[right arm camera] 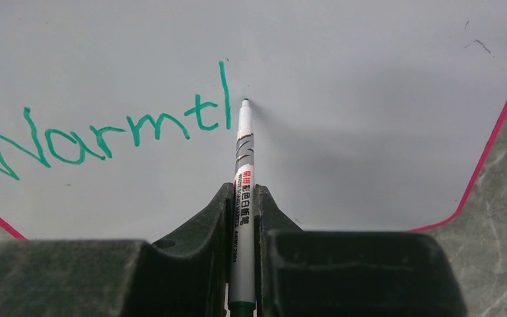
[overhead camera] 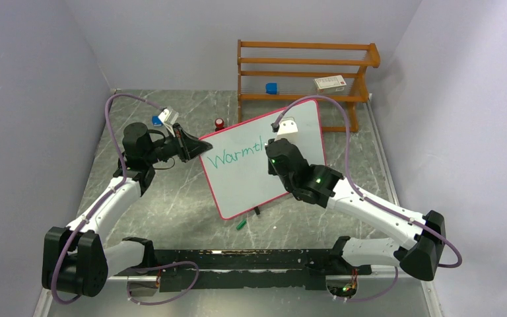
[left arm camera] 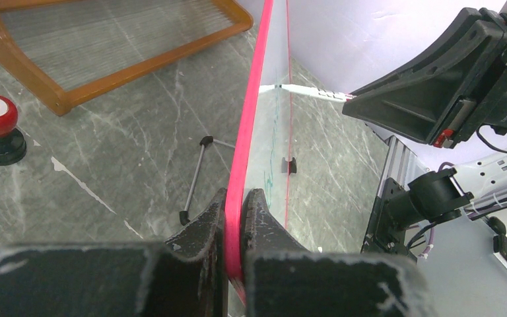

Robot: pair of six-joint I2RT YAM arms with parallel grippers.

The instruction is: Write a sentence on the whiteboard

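Where the two arms meet at mid-table, one whiteboard is held tilted up, with "Warmtl" written on it in green. Its pink frame at 9 o'clock is clamped between the closed jaws of the left gripper. One marker is pinched tight in the right gripper, its tip touching the board beside the last letter. One wooden rack at 12 o'clock and one red stamp at 11 o'clock are shown from above and by the left wrist, not the right.
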